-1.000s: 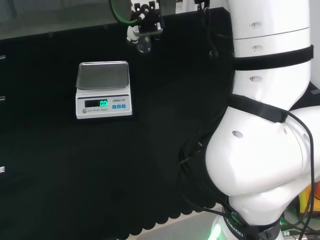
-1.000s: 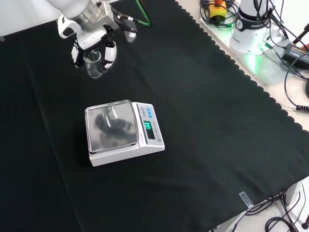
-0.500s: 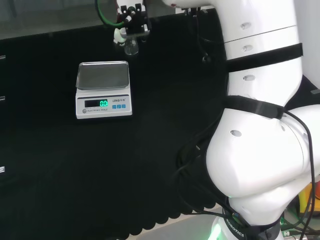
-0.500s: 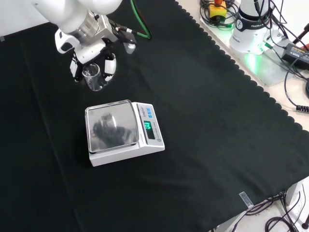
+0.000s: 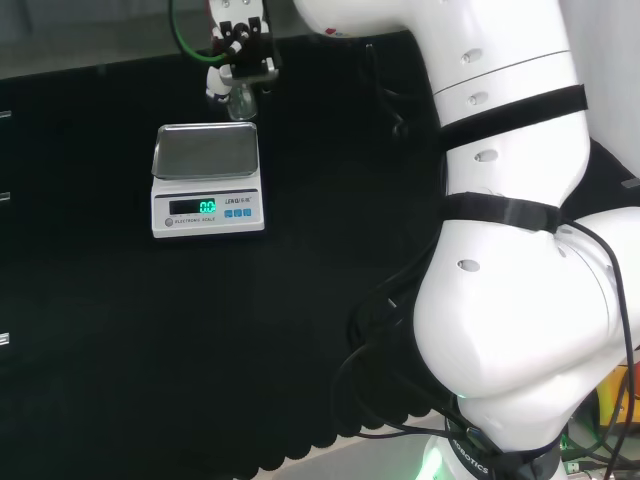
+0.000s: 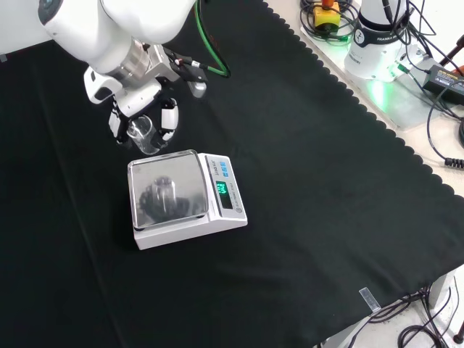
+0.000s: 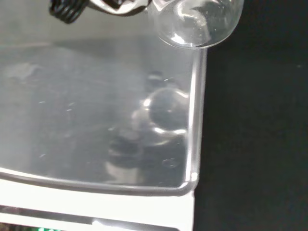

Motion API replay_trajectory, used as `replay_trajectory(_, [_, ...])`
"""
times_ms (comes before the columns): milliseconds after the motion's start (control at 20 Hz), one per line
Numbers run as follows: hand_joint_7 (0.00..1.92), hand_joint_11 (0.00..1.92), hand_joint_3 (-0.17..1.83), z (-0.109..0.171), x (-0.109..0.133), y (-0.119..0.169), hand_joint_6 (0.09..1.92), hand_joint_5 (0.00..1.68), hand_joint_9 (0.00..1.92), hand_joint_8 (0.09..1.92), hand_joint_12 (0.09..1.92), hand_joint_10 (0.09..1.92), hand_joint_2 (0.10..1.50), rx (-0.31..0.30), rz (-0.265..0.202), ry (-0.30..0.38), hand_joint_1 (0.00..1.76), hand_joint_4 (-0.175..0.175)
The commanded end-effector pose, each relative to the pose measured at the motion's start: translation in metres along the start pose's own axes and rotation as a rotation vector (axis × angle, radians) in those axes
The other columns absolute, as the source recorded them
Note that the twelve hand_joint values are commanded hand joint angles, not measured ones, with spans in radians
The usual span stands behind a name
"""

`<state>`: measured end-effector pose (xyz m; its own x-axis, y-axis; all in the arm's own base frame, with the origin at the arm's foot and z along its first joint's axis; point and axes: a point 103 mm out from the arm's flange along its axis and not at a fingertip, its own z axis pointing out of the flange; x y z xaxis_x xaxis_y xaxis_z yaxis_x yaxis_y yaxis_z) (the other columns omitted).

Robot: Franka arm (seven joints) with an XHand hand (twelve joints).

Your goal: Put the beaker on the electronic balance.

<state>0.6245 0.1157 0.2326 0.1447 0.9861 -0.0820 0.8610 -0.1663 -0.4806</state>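
Observation:
A small clear glass beaker (image 6: 143,133) hangs upright in the air, and my black and white hand (image 6: 138,101) is shut on it, fingers curled round its sides. In the head view the beaker (image 5: 240,100) and the hand (image 5: 240,45) sit just past the far edge of the electronic balance (image 5: 207,180). In the front view the beaker hovers right above the upper edge of the balance's steel pan (image 6: 168,190). The wrist view has the beaker's round bottom (image 7: 197,21) over a corner of the pan (image 7: 72,110), whose metal mirrors it.
The balance (image 6: 187,199) is white with a lit green display (image 6: 222,191) and stands on the black cloth (image 6: 304,181). The arm's big white links (image 5: 510,250) rise at the head view's right. Cables and the arm's base (image 6: 377,43) lie beyond the cloth's scalloped edge.
The hand has carried the beaker toward the balance: leftward in the head view, downward in the front view. It now hangs at the pan's edge; its reflection shows on the pan.

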Motion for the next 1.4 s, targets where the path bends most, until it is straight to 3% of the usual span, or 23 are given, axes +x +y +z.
replay_trajectory(50, [0.64,1.08,0.83,0.004,0.013,0.000,0.18,0.38,1.05,0.82,1.00,0.56,0.76,0.006,-0.033,0.029,1.12,-0.174])
replay_trajectory(450, [0.64,1.06,0.84,0.009,0.031,0.003,0.09,0.36,1.04,0.82,1.02,0.57,0.76,-0.012,-0.089,0.086,1.12,-0.175])
replay_trajectory(900, [0.64,1.04,0.84,0.039,0.048,0.020,0.09,0.32,1.02,0.82,1.02,0.57,0.76,0.008,-0.139,0.123,1.11,-0.175])
replay_trajectory(1400, [0.60,0.97,0.83,0.059,0.050,0.026,0.09,0.29,0.94,0.83,1.08,0.62,0.76,-0.027,-0.170,0.166,1.10,-0.175])
